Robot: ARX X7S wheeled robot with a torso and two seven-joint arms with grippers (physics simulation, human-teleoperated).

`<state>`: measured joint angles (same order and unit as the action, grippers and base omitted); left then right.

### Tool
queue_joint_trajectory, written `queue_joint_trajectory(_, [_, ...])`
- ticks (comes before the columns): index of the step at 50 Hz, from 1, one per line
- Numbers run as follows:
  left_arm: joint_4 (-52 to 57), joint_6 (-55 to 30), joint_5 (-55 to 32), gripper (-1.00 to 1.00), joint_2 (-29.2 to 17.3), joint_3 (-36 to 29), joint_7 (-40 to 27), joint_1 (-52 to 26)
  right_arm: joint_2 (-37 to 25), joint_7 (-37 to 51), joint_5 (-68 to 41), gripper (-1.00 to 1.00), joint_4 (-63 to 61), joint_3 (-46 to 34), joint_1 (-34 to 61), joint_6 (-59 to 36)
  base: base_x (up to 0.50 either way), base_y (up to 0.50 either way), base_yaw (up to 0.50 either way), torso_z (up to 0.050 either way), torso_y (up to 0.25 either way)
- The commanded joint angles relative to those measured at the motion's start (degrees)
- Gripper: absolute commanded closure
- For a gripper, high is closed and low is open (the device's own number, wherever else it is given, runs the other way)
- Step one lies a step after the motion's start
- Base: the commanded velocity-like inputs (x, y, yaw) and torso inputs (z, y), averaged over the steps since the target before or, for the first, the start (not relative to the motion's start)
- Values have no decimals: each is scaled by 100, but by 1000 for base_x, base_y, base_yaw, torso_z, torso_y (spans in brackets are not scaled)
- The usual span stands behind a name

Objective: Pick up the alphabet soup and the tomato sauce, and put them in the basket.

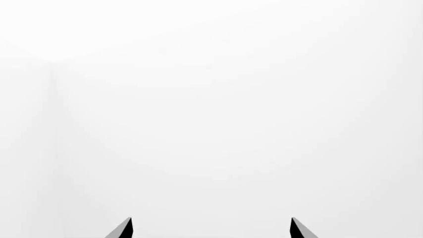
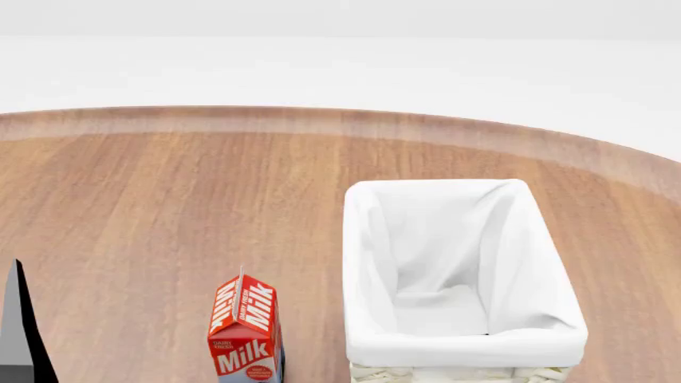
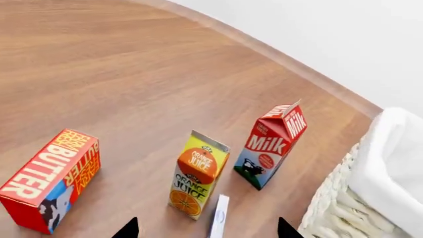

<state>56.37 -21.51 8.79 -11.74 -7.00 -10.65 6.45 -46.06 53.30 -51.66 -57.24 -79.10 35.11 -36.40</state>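
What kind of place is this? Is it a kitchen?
Maybe a pretend kitchen or grocery table, inside a computer simulation. A wide brown wooden table holds a red and white milk carton, a yellow orange juice carton, a red butter box and a cream wicker basket with white cloth lining. Plain white walls surround it.

We see a wooden surface (image 2: 159, 207) with a rounded far edge, and white floor beyond it. A red milk carton (image 2: 246, 331) stands upright near the front edge of the head view. In the right wrist view we find an orange juice carton (image 3: 197, 175) standing upright just beside the milk carton, apart from it. A red and orange butter box (image 3: 51, 179) lies on its side, well apart from the juice. A thin white upright item (image 3: 219, 216) stands just beside the juice carton; we cannot tell what it is.
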Motion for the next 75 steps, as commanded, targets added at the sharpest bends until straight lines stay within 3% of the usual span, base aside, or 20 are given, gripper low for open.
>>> queue_joint_trajectory(1, [18, -5, -19, -100, -46, -25, -55, 15, 170, 16, 938, -100, -63, -903, -598, -62, 0, 0, 0, 0, 0])
queue_joint_trajectory(16, [-48, 47, -53, -100, -98, -58, -128, 18, 44, -101, 1191, -100, 687, -1274, -1285, 395, 0, 0, 0, 0, 0])
queue_joint_trajectory(31, [0, -12, -94, -100, -135, -79, -177, -3, -216, 464, 589, -100, 869, -1194, -1950, 687, 0, 0, 0, 0, 0])
queue_joint_trajectory(44, [22, -36, -79, -100, -164, -136, -215, -15, -282, 778, 785, -100, 695, -1311, -2097, 564, 0, 0, 0, 0, 0])
queue_joint_trajectory(75, [-49, 0, -126, -100, -258, -192, -320, -10, -44, -235, 607, -100, 2245, -768, -2001, 1721, 0, 0, 0, 0, 0])
